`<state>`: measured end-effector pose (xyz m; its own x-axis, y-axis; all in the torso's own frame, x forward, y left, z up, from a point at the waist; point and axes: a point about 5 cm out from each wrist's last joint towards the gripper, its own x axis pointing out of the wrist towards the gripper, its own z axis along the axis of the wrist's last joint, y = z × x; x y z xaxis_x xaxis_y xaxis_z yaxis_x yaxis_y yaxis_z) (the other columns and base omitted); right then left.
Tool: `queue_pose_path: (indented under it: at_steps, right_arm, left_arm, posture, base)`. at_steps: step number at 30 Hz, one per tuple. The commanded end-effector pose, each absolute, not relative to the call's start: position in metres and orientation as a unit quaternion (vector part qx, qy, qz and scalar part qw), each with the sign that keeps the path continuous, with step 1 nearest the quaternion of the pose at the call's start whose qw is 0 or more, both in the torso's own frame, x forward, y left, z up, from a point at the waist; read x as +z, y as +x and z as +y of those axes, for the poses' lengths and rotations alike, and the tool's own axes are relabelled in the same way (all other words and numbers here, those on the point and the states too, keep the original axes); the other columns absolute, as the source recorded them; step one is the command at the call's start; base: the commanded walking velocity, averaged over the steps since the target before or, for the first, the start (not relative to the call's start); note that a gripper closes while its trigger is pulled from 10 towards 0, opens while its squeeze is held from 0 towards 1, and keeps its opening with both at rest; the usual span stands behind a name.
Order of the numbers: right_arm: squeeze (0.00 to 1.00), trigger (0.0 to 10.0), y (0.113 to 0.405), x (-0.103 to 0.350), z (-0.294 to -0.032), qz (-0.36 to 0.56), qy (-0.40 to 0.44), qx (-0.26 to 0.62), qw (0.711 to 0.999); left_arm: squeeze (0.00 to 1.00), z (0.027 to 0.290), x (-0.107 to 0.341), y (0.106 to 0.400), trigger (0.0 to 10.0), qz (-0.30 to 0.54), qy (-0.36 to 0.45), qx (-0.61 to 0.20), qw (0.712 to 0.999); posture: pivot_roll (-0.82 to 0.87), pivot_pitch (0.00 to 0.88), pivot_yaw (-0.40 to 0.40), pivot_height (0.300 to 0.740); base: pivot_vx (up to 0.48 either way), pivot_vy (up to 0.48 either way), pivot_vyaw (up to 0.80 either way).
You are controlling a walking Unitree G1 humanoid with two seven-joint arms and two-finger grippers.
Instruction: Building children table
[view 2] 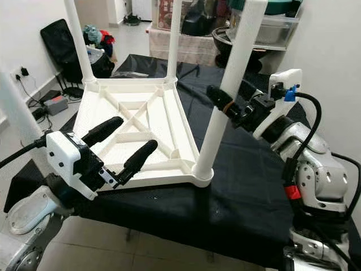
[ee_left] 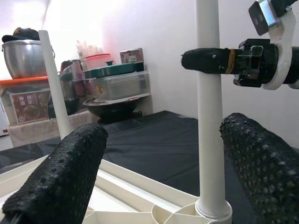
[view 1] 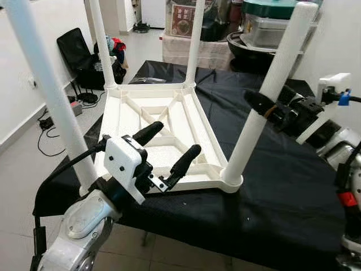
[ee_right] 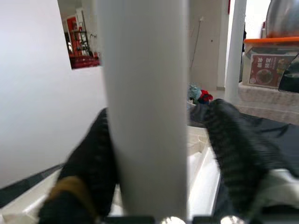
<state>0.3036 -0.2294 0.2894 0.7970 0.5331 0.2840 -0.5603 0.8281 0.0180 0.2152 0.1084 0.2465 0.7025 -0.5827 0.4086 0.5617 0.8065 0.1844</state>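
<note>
A white children's table (view 1: 146,121) lies upside down on a black-clothed work table (view 1: 271,186), its ribbed underside up and its legs standing upright. My right gripper (view 1: 264,106) straddles the near right leg (view 1: 248,141) at about mid height. In the right wrist view one finger (ee_right: 88,158) presses the leg (ee_right: 145,107), while the other finger (ee_right: 238,144) stands a small gap off it. My left gripper (view 1: 176,140) hovers open over the near edge of the underside with nothing between its fingers. The near left leg (view 1: 51,96) rises just beside my left arm.
The two far legs (view 1: 194,45) stand at the back of the underside. Behind the work table are stacked containers and a dark bowl (view 1: 265,28). A black chair (view 1: 76,51) and cables (view 1: 48,121) are on the floor to the left. A white wall is close on the right.
</note>
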Motion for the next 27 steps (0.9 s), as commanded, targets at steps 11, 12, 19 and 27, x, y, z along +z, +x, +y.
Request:
queue_pose_path:
  at_steps: [11, 12, 19, 27]
  right_arm:
    - [0.00, 0.0, 0.306, 0.294, -0.237, -0.153, 0.084, 0.260, 0.950]
    - [0.00, 0.0, 0.306, 0.294, -0.237, -0.153, 0.084, 0.259, 0.950]
    - [0.00, 2.7, 0.317, 0.282, -0.246, -0.131, 0.159, 0.186, 0.961]
    - [0.00, 10.0, 0.332, 0.253, -0.274, -0.076, 0.289, 0.033, 0.954]
  left_arm:
    - [0.00, 0.106, 0.246, 0.213, 10.0, -0.223, 0.016, -0.314, 0.923]
    - [0.00, 0.106, 0.246, 0.213, 10.0, -0.223, 0.015, -0.314, 0.923]
    - [0.00, 0.105, 0.245, 0.214, 10.0, -0.221, 0.015, -0.316, 0.923]
    - [0.00, 0.104, 0.245, 0.214, 10.0, -0.220, 0.017, -0.318, 0.922]
  posture:
    - [-0.09, 0.022, -0.075, 0.740]
    - [-0.09, 0.022, -0.075, 0.740]
    - [-0.09, 0.021, -0.075, 0.740]
    - [-0.08, 0.024, -0.077, 0.740]
  base:
    - [0.000, 0.000, 0.00]
    - [0.000, 0.000, 0.00]
    - [0.000, 0.000, 0.00]
    - [0.000, 0.000, 0.00]
